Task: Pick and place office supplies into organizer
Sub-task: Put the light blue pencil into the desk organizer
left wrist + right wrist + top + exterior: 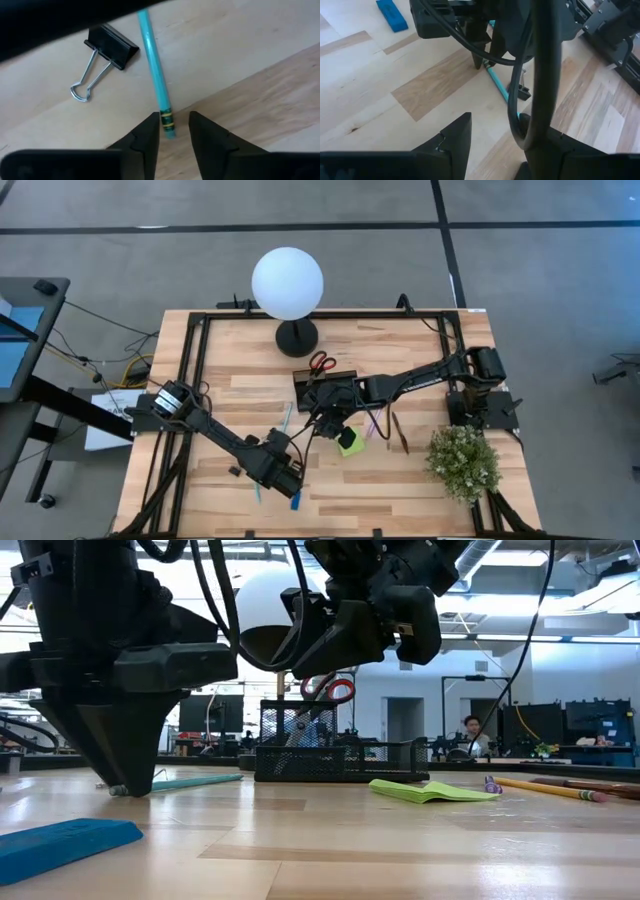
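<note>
Teal pencil (156, 75) lies flat on the wooden table (260, 65), its banded end between the parted fingers of the left gripper (173, 131), not yet pinched. A black binder clip (102, 55) lies just beside it. The right gripper (492, 140) hangs spread above the organizer (325, 385).

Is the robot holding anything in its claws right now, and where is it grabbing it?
Nothing is gripped yet. The left claw straddles the teal pencil at its eraser end, fingers not touching. The right claw is open and empty.
</note>
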Action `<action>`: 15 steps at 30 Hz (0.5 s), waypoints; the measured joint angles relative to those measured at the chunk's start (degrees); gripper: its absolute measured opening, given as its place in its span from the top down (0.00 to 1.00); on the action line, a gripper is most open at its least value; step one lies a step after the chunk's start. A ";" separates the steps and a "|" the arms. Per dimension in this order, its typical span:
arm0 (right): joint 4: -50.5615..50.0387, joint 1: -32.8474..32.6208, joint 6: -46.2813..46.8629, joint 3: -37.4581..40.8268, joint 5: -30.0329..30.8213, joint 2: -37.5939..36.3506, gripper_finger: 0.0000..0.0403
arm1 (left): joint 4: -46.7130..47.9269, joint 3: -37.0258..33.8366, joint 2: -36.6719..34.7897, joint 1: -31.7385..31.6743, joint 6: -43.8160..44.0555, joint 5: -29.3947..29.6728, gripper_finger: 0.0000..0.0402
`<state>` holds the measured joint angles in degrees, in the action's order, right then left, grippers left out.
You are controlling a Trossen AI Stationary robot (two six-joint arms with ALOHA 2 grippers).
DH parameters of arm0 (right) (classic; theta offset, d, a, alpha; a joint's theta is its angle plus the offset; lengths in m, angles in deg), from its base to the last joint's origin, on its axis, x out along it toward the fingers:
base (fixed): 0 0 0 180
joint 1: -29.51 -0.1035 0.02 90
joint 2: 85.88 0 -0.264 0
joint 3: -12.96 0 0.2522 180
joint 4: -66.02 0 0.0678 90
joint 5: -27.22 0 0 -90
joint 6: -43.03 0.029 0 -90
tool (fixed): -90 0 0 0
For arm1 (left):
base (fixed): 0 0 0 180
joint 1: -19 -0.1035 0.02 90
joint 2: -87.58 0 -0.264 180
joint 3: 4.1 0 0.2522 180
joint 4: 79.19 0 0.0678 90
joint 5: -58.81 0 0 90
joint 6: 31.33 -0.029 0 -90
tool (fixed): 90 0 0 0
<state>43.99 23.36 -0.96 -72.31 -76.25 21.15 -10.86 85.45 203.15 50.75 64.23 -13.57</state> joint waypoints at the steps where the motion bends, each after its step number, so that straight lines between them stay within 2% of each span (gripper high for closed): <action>1: 0.00 0.00 0.00 0.00 -0.02 0.00 0.61 | 0.06 0.00 0.00 0.02 0.02 0.00 0.79; 8: 0.00 0.00 0.02 0.00 0.00 0.00 0.61 | 0.61 0.09 -0.13 0.05 1.48 -2.97 0.89; 15: 1.65 0.00 -0.49 0.00 -0.51 0.00 0.61 | -0.63 -2.10 -0.55 0.24 2.75 -5.41 0.92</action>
<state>45.63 23.36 -1.45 -72.31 -76.77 21.15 -11.49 83.35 202.60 50.99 66.98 -18.98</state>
